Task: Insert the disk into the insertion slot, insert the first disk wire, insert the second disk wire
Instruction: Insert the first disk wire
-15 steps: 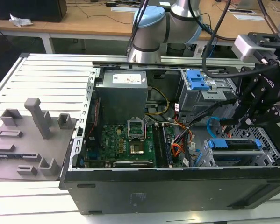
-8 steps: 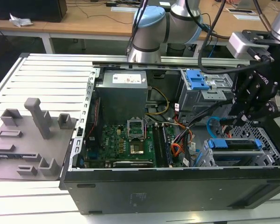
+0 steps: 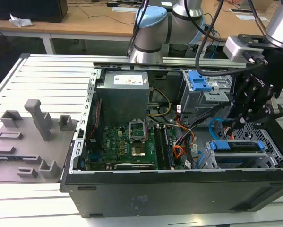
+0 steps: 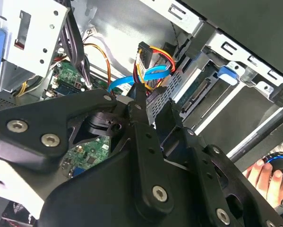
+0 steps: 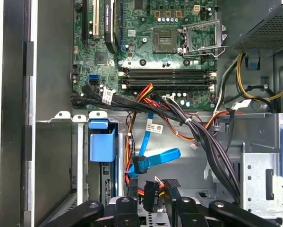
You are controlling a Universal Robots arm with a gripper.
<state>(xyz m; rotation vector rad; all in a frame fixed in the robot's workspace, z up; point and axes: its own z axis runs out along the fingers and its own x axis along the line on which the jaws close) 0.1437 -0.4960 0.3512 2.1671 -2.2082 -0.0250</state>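
I observe the disk (image 3: 236,146) seated in the insertion slot (image 3: 272,150), on the exterior view's right, at the near end of the open computer case (image 3: 179,189). The gripper (image 3: 243,124) hangs beside the slot. It is partly open. The second disk wire (image 5: 160,158) loops just beyond the gripper, its dark plug (image 5: 139,165) hanging free of the disk. In the second wrist view, the plug of the orange-red-yellow bundle (image 4: 143,51) sits just past the gripper's tip. A person's hand (image 4: 266,177) rests outside the case.
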